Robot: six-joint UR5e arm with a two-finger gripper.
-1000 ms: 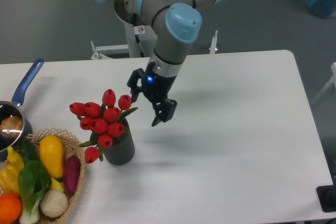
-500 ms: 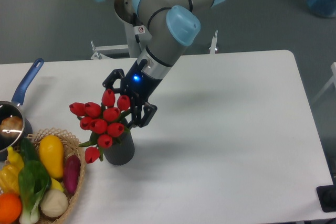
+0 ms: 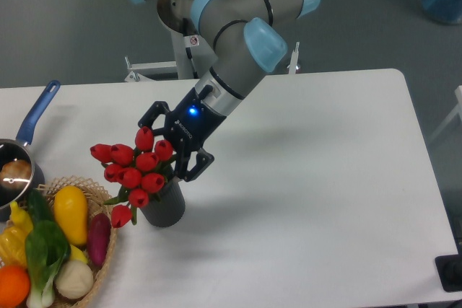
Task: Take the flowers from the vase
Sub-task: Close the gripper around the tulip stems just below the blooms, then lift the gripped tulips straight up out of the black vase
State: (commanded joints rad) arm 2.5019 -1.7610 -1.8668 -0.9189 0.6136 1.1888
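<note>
while the flowers (image 3: 133,171) sit in the vase (image 3: 164,205) at lower left of the frame, we have the end effector (image 3: 175,146) pressed in against their upper right side, its dark fingers (image 3: 195,166) spread on either side of the top buds and leaves. the jaws look parted around the bunch rather than clamped; we see one finger behind the topmost bud toward the upper left and the other low and to the right, just above the vase mouth, but whether either pad is touching stems we cannot tell, since the buds hide the gap.

the relation that matters for us: the bunch lies to the lower left of the end effector, and its stems run down and to the right into the vase, so the long axis of the bunch leans from the buds at upper left to the vase mouth at lower right. there is only one arm, reaching in from the top centre of the frame.

we judge the grasp is about to close on the stems just above the rim. the lift should then follow the stem line up and out, or the vase may tip on the desk (image 3: 325,178). the basket (image 3: 97,195) of vegetables stands just beside the vase at lower left, with the saucepan (image 3: 20,151) further up the left edge.
</note>
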